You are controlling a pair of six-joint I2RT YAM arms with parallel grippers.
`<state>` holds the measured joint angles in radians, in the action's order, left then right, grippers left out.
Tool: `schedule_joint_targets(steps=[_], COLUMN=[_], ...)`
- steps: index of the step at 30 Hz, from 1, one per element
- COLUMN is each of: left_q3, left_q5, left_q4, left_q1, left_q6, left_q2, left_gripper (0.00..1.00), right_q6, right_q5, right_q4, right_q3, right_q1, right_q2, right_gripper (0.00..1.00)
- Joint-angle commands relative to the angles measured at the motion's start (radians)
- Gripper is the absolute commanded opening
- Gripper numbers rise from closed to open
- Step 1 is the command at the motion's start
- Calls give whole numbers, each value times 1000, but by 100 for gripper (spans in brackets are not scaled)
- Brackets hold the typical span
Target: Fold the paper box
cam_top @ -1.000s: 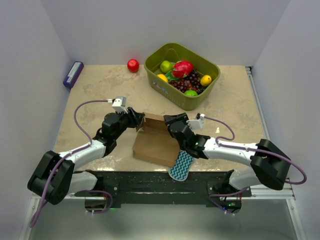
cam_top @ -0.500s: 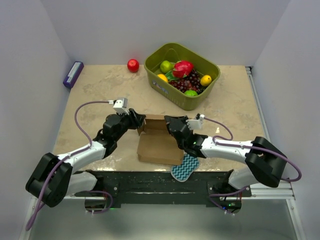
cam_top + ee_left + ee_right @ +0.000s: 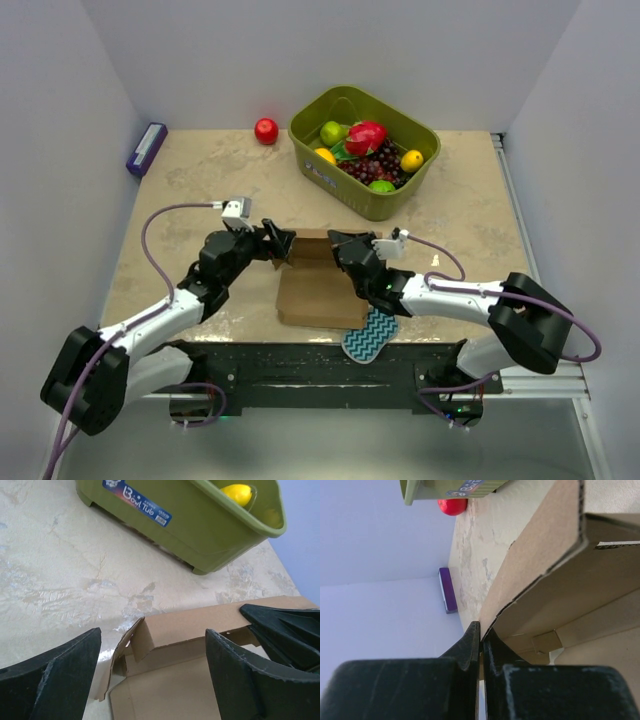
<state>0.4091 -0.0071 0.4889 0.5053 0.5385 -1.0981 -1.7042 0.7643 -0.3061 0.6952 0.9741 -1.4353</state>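
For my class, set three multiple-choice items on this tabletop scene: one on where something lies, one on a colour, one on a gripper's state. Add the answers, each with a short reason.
1. Where does the teal sponge lie?
A) against the far wall
B) at the table's near edge, beside the paper box
C) in the far-left corner

2. What colour is the ball left of the green basket?
A) yellow
B) red
C) blue

3. How do the left gripper's jaws stand?
A) open
B) shut on the sponge
C) shut on the basket's rim

Answers: 1 B, the top view shows it by the box's near right corner; 2 B, it shows plain red against the tan table; 3 A, the left wrist view shows them wide apart, gripping nothing.
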Motion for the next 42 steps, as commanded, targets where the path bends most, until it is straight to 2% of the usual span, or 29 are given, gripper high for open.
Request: schedule_joint_targets(steps=[1,8,14,18,21,24,30,36,42], left_q3=[11,-32,-53,-18,0,-10,-18,-21,-46], left_q5=[-54,-185,-189,-98,-25,66,145,151,147], left_q4=[-47,-173,-174,-153,-133,-70,-29,-26,1], left_q1=[-1,-120,-169,-169,-166,-163,-130,-91,-60], left_q6=[-38,8,5,-35,-58,-81,-118,-143,-147], left_q2=[121,227,106,-58,-121,-131,-135,-128,-99], left_gripper=[92,94,93,90,87,86,79,72,71], right_q6=[46,83,115,112,110,107,103,101,100], right_q5=[58,55,58,55,52,41,29,35,32], right_q4=[24,-8,-30,-41,-44,-45,-45,-33,-28], right_q3=[-31,-74,-89,-105,-105,-102,-94,-89,-86], right_q1=[0,-2,-5,-5,-6,-6,-5,-5,-6], right_q2=[6,22,44,56,55,44,29,30,24], right_gripper=[0,0,0,0,0,0,0,0,0])
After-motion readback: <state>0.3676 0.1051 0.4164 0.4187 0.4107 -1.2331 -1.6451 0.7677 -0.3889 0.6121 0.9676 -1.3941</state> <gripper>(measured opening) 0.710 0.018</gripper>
